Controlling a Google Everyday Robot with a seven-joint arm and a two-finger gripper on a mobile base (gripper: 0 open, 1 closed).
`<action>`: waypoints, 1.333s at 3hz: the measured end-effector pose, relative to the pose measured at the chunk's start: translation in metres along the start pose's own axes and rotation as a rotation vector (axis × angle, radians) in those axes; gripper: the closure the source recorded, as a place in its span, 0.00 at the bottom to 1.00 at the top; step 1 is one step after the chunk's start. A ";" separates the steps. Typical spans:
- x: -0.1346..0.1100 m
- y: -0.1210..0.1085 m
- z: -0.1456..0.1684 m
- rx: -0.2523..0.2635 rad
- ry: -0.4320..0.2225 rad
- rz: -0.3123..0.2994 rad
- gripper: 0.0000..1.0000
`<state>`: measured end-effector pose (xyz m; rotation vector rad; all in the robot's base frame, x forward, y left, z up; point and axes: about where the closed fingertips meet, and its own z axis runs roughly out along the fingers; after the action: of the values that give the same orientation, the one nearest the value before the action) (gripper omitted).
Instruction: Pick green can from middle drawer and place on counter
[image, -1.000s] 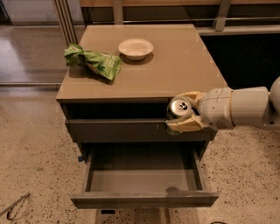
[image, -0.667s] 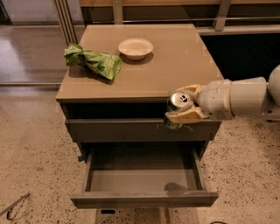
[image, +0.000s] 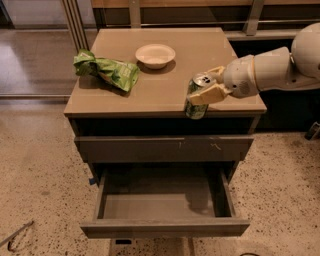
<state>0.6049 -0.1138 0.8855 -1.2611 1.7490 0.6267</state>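
Observation:
The green can, dark green with a silver top and pull tab, is held upright in my gripper. The gripper reaches in from the right and is shut on the can. The can hangs in front of the front right edge of the tan counter, its base lower than the counter top. The middle drawer is pulled out below and holds nothing that I can see.
A bright green snack bag lies on the counter's left side. A white bowl sits at the counter's back middle. A drawer front with small white scratches is closed above the open drawer. Speckled floor surrounds the cabinet.
My gripper has lifted the can from in front of the upper drawer front up to the counter's front edge.

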 end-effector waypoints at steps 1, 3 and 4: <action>-0.021 -0.033 -0.006 0.005 0.007 0.014 1.00; -0.028 -0.059 0.007 -0.023 0.040 0.060 1.00; -0.019 -0.059 0.017 -0.039 0.053 0.085 1.00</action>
<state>0.6673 -0.1123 0.8991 -1.2455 1.8504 0.6850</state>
